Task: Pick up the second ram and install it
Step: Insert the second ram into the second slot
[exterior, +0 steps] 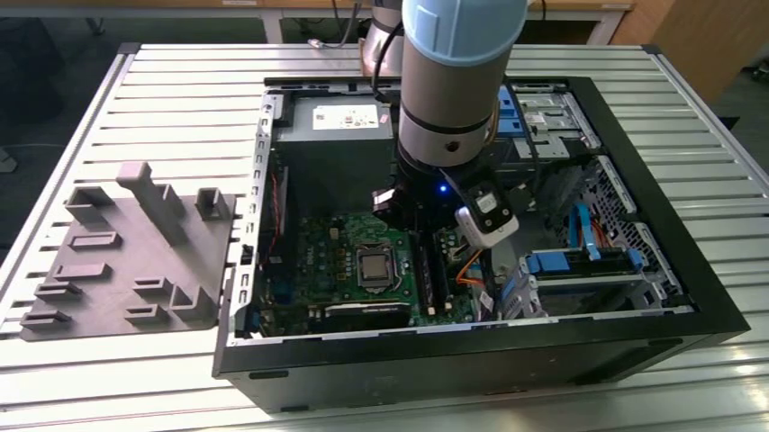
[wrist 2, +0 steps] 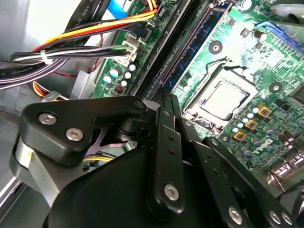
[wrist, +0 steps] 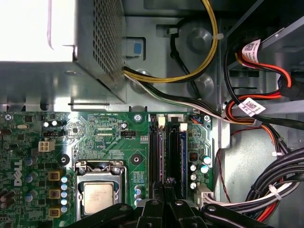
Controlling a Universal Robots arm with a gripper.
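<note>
1. My claw (wrist: pixel 165 202) is down inside the open computer case (exterior: pixel 673 297), directly over the memory slots (wrist: pixel 167 156), its fingers (wrist 2: pixel 166 142) pressed together with no gap visible between them.
2. The second ram (wrist: pixel 183 159) appears to stand already in a slot, at about 1 o'clock from the claw tip in the first wrist view; I judge the claw is pressing or checking it, with full seating unconfirmed.
3. The processor socket (wrist: pixel 97 194) sits at 9 o'clock from the slots.
4. The case rests on a slatted metal desk (exterior: pixel 157 81), a grey part holder (exterior: pixel 126 256) beside it.
</note>
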